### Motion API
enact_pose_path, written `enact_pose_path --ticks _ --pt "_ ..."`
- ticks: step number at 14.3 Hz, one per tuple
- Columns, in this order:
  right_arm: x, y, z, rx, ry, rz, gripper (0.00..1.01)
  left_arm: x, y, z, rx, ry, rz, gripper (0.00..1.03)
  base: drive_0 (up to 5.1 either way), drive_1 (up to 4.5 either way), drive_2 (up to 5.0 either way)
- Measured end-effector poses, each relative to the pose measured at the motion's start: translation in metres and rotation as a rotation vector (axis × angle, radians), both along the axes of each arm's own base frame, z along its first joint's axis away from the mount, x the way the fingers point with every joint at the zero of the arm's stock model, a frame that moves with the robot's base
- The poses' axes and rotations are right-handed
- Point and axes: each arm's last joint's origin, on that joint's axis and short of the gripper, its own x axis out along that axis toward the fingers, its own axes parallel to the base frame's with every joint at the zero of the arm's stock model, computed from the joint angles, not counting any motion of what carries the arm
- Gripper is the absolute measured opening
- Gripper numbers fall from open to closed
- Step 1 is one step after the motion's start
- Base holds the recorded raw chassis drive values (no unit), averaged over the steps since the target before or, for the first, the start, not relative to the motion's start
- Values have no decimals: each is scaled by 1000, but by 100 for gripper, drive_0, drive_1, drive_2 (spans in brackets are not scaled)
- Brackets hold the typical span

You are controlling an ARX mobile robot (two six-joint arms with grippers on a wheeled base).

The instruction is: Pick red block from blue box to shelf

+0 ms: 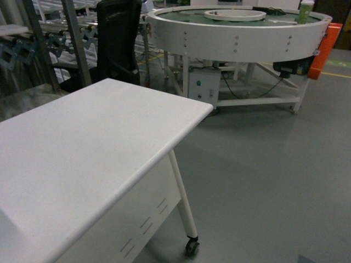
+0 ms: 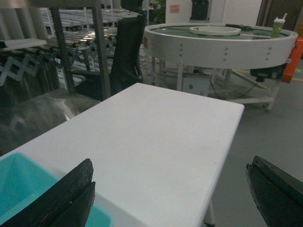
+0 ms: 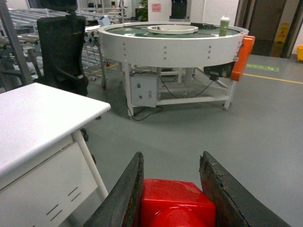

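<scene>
In the left wrist view the blue box (image 2: 28,189) fills the lower left corner, its turquoise rim resting on the near end of the white table (image 2: 156,142). The left gripper (image 2: 170,198) has its dark fingers (image 2: 71,194) spread wide at the two lower corners of the frame, nothing between them. The table top runs up and right to a rounded far edge; past that edge lies open grey floor (image 2: 265,127). At upper left stands the shelf (image 2: 61,52), its steel uprights just beyond the table's left side, with a black chair (image 2: 128,47) beside it.

In the head view the table's corner ends at centre frame, one castor leg (image 1: 186,213) below it, and bare floor spreads across the right half up to the round white conveyor (image 1: 241,30) at top.

In the right wrist view the right gripper (image 3: 173,189) is clamped on the red block (image 3: 177,208) at bottom centre, out over the floor, clear to the right of the table edge.
</scene>
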Motion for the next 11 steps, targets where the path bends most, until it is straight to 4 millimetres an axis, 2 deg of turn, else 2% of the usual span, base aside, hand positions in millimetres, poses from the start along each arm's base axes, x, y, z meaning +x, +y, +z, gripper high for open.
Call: enact_pose_path --ticks 11 --pt "0 0 0 0 0 0 29 0 0 0 0 0 0 98 -156 -156 -156"
